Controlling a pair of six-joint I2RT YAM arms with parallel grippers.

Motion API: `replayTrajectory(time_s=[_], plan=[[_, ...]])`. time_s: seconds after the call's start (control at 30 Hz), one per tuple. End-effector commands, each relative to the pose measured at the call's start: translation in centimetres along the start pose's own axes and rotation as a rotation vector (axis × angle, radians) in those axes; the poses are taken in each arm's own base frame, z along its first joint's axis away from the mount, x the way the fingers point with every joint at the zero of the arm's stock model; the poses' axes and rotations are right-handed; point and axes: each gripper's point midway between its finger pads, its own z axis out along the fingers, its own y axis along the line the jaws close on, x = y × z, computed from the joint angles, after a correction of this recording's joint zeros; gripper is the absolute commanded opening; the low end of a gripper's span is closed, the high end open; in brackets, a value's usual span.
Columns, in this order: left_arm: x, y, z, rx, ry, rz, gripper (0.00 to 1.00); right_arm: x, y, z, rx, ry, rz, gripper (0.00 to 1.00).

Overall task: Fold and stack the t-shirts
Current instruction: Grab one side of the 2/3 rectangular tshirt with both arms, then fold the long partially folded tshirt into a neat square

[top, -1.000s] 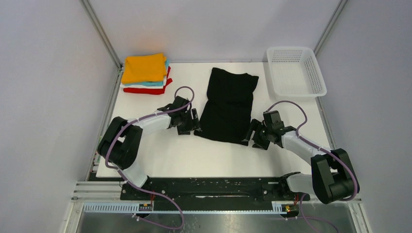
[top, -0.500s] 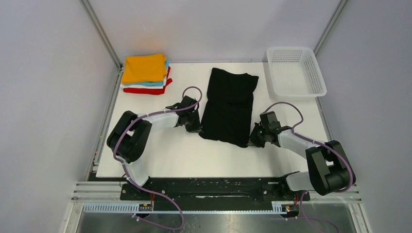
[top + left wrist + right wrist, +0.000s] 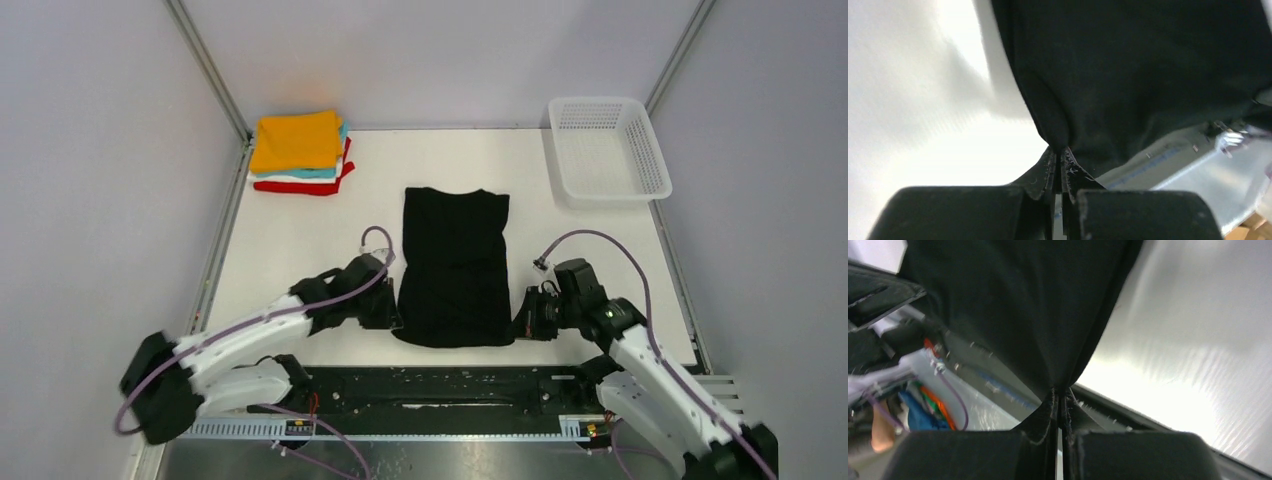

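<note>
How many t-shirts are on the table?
5: a plain black cloth t-shirt at near centre; folded orange t-shirt, teal t-shirt, white t-shirt, red t-shirt stacked far left. Others may hide within.

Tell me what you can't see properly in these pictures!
- Top view: the orange shirt covers the folded shirts beneath; only edges show.
- Top view: left gripper and right gripper fingertips too small, dark against the black t-shirt.
- Wrist views: frame edges cut off the t-shirt; everything beyond is blurred.
</note>
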Motion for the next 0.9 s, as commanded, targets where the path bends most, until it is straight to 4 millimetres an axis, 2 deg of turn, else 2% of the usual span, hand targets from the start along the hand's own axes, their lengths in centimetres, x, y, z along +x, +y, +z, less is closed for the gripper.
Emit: replayTrajectory(time_s=[0.0, 0.13, 0.23, 0.3, 0.53, 0.67, 0.87], plan=[[0.9, -1.8, -5.5, 0.134, -0.115, 0.031, 0.0, 4.8, 3.1, -4.2, -0.186, 0.102, -0.065, 0.0], [0.2, -4.3, -9.2, 0.306, -0.208, 0.053, 0.0, 4.5, 5.8, -6.5, -0.305, 0.039, -0.124, 0.0], [-1.8, -5.2, -11.5, 0.357, -0.334, 0.057, 0.0, 2.9, 6.7, -7.4, -0.301, -0.044, -0.163, 0.0], [-3.7, -5.1, -12.4, 0.322, -0.417, 0.039, 0.0, 1.4, 7.1, -7.7, -0.273, -0.098, -0.179, 0.0], [-10.0, -3.3, -12.8, 0.052, -0.563, -0.046, 0.0, -4.1, 8.0, -7.1, -0.187, -0.217, -0.158, 0.0], [-14.1, -2.9, -12.6, 0.003, -0.597, -0.097, 0.0, -7.5, 7.3, -7.0, -0.1, -0.277, -0.104, 0.0], [-18.1, -2.7, -11.6, -0.021, -0.627, -0.092, 0.0, -11.0, 6.1, -7.5, -0.05, -0.325, -0.041, 0.0]])
